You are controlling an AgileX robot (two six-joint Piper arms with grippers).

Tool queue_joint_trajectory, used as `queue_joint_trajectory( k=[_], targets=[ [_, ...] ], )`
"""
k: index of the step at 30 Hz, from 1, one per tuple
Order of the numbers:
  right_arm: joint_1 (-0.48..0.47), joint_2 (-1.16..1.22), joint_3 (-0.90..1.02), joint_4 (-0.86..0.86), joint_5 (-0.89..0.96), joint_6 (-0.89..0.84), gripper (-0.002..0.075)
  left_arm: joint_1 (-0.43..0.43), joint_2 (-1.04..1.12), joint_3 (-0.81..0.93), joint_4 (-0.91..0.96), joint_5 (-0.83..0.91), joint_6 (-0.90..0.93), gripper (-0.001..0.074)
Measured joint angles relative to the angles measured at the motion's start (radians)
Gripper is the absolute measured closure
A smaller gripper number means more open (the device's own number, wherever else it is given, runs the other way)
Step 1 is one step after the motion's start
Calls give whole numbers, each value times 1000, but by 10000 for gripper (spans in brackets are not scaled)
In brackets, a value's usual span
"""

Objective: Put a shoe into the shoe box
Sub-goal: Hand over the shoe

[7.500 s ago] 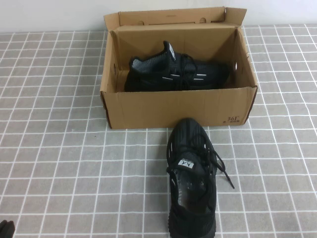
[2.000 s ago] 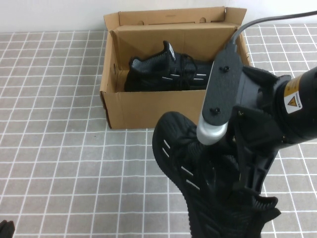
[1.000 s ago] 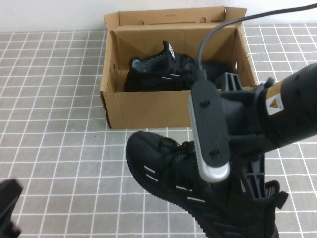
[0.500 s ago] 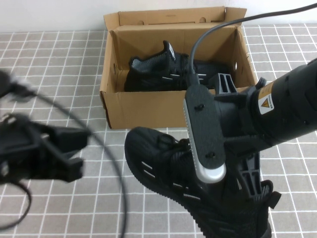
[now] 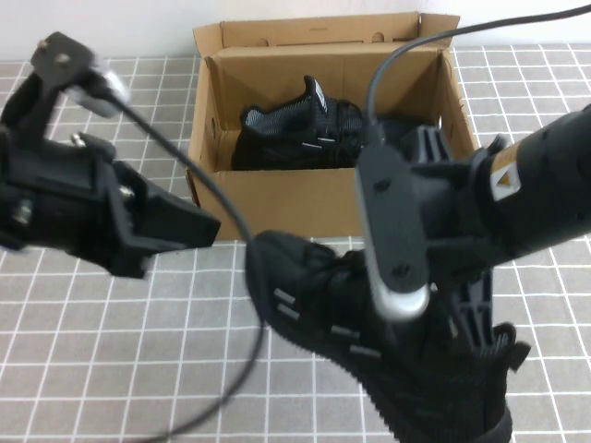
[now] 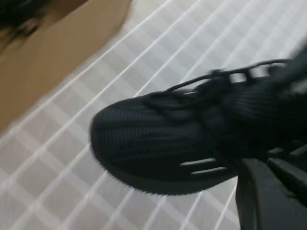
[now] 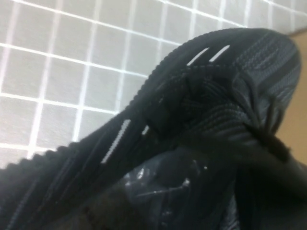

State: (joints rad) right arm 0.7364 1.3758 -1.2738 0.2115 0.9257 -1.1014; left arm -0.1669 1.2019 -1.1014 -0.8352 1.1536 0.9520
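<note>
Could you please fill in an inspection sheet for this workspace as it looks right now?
Surface: grey tiled table cover with white grid lines, nothing spilled.
Job's things: the shoe is lifted off the table, in front of the shoe box, toe toward the box; the box stands open, flap lid back.
Clutter: a second shoe already lies inside the box.
End effectors: the right end effector is shut on the shoe at its opening; the left end effector is shut, empty, hanging to the left of the shoe's toe.
Cables: a dark cable loops from the left arm, passing the toe.
Surroundings: white wall behind.
</note>
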Motion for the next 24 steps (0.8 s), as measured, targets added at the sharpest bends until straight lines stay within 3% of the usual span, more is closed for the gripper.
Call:
queue_joint_trajectory(
  k=[3,6,10,16,24],
  targets=[
    [-39,0,0,-1,-17,-16,732,102,46,-1,-159,47,198,736],
    [-55,0,0,-1,-43,-54,732,148,83,-1,-214,50,313,736],
    [-57,16,-34,57,-32,-143,732,151,136,-2,-215,52,372,736],
    [-57,47,-132,194,155,-312,732,146,172,-2,-196,52,414,736],
    [-57,48,-153,202,244,-370,732,103,178,-2,-120,52,316,736]
  ],
)
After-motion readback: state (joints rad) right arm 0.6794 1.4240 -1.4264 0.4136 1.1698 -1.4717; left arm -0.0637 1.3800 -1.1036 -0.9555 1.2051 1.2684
